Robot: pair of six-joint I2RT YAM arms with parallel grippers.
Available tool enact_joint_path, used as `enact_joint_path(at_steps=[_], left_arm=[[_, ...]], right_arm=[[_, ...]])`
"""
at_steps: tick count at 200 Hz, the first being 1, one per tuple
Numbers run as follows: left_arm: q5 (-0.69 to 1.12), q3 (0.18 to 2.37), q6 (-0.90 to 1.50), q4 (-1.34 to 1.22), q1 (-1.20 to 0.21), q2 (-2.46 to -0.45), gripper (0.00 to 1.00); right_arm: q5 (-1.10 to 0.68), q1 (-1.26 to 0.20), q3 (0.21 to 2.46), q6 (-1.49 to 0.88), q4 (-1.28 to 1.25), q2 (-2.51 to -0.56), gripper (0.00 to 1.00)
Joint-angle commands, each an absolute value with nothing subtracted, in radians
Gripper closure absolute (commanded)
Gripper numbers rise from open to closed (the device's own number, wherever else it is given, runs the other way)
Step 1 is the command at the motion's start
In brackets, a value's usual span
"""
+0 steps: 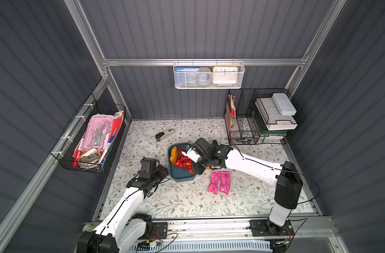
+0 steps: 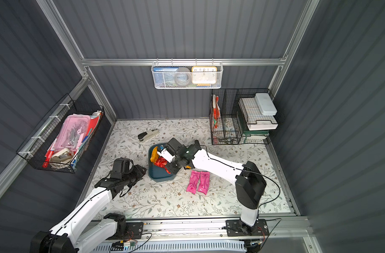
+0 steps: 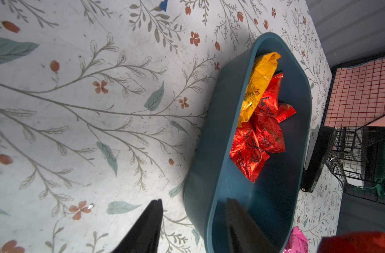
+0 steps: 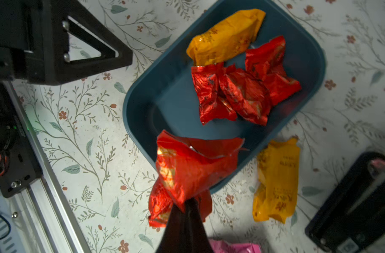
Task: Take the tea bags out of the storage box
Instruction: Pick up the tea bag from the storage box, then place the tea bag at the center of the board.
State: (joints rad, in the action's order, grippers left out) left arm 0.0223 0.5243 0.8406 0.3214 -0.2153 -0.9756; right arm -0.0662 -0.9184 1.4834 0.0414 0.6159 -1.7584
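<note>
**Right wrist view.** Nearest the lens is the right gripper (image 4: 188,200). Its black fingers (image 4: 182,223) are pressed together on the lower end of a crumpled red bag (image 4: 193,166), which overlaps the rim of the box (image 4: 176,103). Inside the box, 1 orange bag (image 4: 226,35) lies along the left wall and 3 red bags (image 4: 244,94) are bunched against it. The near half of the box floor is bare. Only this view shows in full a 2nd orange bag (image 4: 274,179), flat on the table (image 4: 77,131) just beside the box's right wall. In both top views the right arm (image 1: 241,160) covers all but a sliver of it.

**Left wrist view.** The left gripper (image 3: 193,200) is about half open, with the box's left wall between its fingers (image 3: 147,225): 1 finger outside the box, 1 above its floor. It holds nothing. Whether either finger touches the wall cannot be told. From this side the 3 red bags merge into 1 heap behind the orange bag.

**Top views.** 2 pink bags (image 1: 214,181) lie side by side on the table, right of the box, nearer the robot and apart from the box. The wrist views catch only their edges. A stapler (image 1: 165,134) lies beyond the box's far end, apart from it. The right gripper's fingertips are hidden beneath its wrist, over the box's right edge, so its grip cannot be read from above.
</note>
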Motion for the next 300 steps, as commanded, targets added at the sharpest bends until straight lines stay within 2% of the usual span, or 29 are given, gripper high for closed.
enact_joint_path(at_steps=[1, 53, 116, 137, 176, 219, 256, 279, 300], left_arm=[[0.032, 0.576, 0.770, 0.305, -0.209, -1.000, 0.48], [0.057, 0.653, 0.665, 0.317, -0.209, -1.080, 0.47], [0.039, 0.716, 0.596, 0.343, -0.209, -1.100, 0.50], [0.020, 0.748, 0.617, 0.331, -0.209, -1.093, 0.50], [0.089, 0.787, 0.656, 0.335, -0.212, -1.127, 0.47], [0.088, 0.825, 0.711, 0.351, -0.250, -1.143, 0.46], [0.039, 0.851, 0.770, 0.362, -0.337, -1.182, 0.45], [-0.006, 0.862, 0.824, 0.371, -0.389, -1.209, 0.46], [-0.015, 0.865, 0.841, 0.367, -0.396, -1.226, 0.48]], right_arm=[[0.087, -0.914, 1.448, -0.164, 0.662, -1.682, 1.00], [0.176, -0.818, 1.328, -0.379, 0.928, -1.537, 1.00], [0.179, -0.687, 1.054, -0.513, 0.968, -1.296, 1.00], [0.143, -0.664, 1.018, -0.549, 0.947, -1.309, 1.00], [0.091, -0.633, 1.008, -0.564, 0.914, -1.420, 1.00], [0.139, -0.616, 0.988, -0.504, 0.895, -1.493, 1.00], [0.159, -0.608, 0.932, -0.474, 0.884, -1.511, 1.00], [0.148, -0.608, 0.907, -0.475, 0.861, -1.497, 0.82], [0.165, -0.608, 0.899, -0.492, 0.846, -1.453, 0.71]])
